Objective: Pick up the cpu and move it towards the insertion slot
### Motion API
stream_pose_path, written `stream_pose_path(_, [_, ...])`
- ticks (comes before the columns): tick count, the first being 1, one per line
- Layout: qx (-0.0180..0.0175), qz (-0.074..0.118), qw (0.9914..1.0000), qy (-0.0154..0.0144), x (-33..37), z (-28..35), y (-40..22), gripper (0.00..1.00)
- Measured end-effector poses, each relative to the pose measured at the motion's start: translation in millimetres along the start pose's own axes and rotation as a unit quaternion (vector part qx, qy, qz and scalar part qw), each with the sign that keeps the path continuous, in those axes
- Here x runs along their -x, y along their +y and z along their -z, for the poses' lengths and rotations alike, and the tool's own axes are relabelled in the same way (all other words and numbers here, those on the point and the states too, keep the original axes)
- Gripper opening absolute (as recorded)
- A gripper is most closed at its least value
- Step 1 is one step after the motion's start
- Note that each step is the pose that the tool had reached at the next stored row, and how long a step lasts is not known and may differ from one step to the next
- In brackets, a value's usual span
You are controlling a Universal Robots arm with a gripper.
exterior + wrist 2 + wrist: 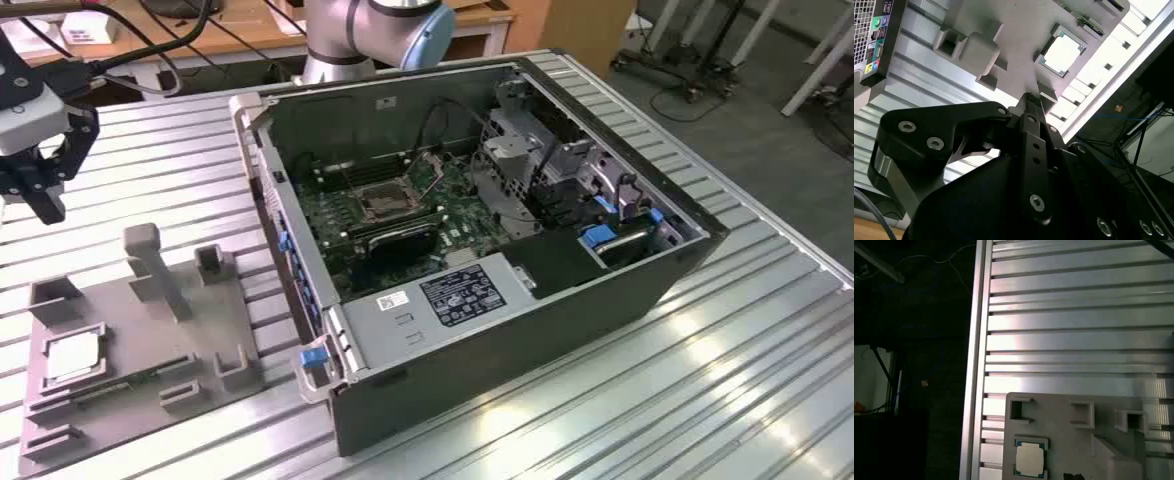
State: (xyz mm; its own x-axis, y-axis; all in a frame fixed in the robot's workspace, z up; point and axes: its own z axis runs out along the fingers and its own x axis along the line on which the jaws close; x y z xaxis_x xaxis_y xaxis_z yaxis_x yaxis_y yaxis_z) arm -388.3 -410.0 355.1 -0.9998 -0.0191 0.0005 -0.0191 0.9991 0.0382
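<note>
The cpu is a small silvery square lying flat in a recess of the grey fixture plate at the exterior view's left. It also appears in both wrist views, as the cpu and the cpu. My gripper hangs high above the table, over the fixture's back edge and apart from the chip. Its black fingers meet at the tip with nothing between them, as the gripper shows in the second wrist view. The insertion slot is a dark metal-framed square on the green board inside the open computer case.
The grey fixture carries upright posts and small pockets around the chip, plus a narrow green strip. The ribbed metal table ends in an edge close to the fixture. The arm's base stands behind the case.
</note>
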Motion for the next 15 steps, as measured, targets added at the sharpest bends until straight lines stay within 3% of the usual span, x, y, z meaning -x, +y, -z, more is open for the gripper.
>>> stream_pose_path(6, [0.0000,0.000,1.00000,0.0001,-0.3,0.1,0.0,0.10])
stream_pose_path(15, [0.0000,0.000,1.00000,0.0000,-6.6,-0.1,0.1,0.10])
